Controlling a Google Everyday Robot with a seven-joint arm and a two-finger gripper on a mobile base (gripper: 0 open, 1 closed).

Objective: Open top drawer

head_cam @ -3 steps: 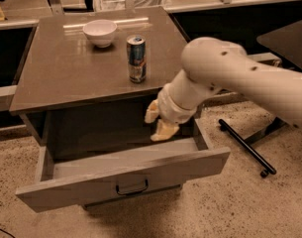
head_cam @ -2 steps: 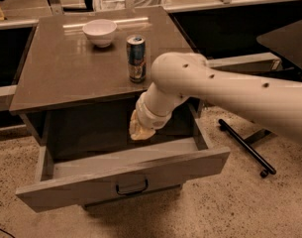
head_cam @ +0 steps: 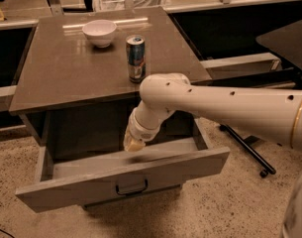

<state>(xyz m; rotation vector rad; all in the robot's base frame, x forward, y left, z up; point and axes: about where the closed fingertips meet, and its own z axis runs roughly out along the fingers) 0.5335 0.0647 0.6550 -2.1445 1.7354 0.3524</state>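
The top drawer (head_cam: 91, 185) stands pulled far out from under the brown cabinet top (head_cam: 66, 73). Its flat grey-brown front carries a small black loop handle (head_cam: 131, 187) at centre. The inside of the drawer looks bare. My gripper (head_cam: 133, 144) hangs over the open drawer, just behind the front panel and a little above the handle. The white arm (head_cam: 225, 105) reaches in from the right and hides the drawer's right rear part.
A white bowl (head_cam: 99, 32) and a blue drink can (head_cam: 135, 58) stand on the cabinet top. A black stand with wheels (head_cam: 249, 150) lies on the speckled floor at the right. Shelves and dark tables run along the back and right.
The arm has swung left and forward, bringing the gripper from the drawer's right rear to just behind the front panel. The drawer stays pulled out.
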